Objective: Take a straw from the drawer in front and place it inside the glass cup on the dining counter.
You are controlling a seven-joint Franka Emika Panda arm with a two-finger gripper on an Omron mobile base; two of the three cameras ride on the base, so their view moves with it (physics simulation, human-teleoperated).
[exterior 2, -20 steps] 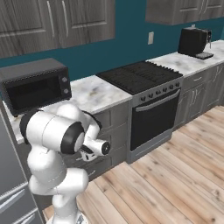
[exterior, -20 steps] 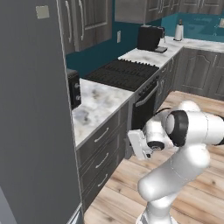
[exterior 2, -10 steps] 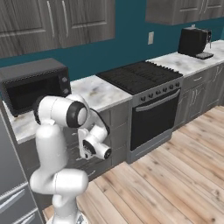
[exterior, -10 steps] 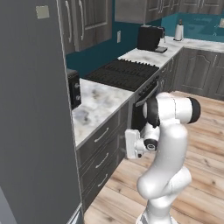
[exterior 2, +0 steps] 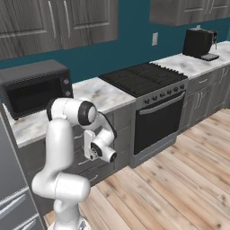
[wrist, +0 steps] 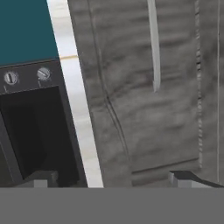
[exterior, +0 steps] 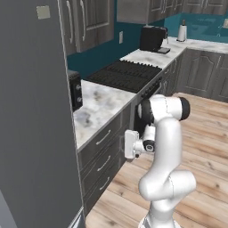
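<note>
Three drawers (exterior: 103,153) face the open tool (exterior: 128,144), microwave (exterior 2: 33,88) above.

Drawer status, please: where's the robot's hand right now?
Hand open, empty, facing the drawer front. Drawer shut, handle ahead, untouched. Nothing between.

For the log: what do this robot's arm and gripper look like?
A glossy white arm of rounded, tube-like links with dark grey joint bands. The gripper is a boxy white hand carrying a round black camera lens; its two small fingertips are dark grey. Small dark markings visible on the base.

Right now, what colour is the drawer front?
Dark grey wood-grain drawer front, silver bar handle; clearest in the hand view.
</note>
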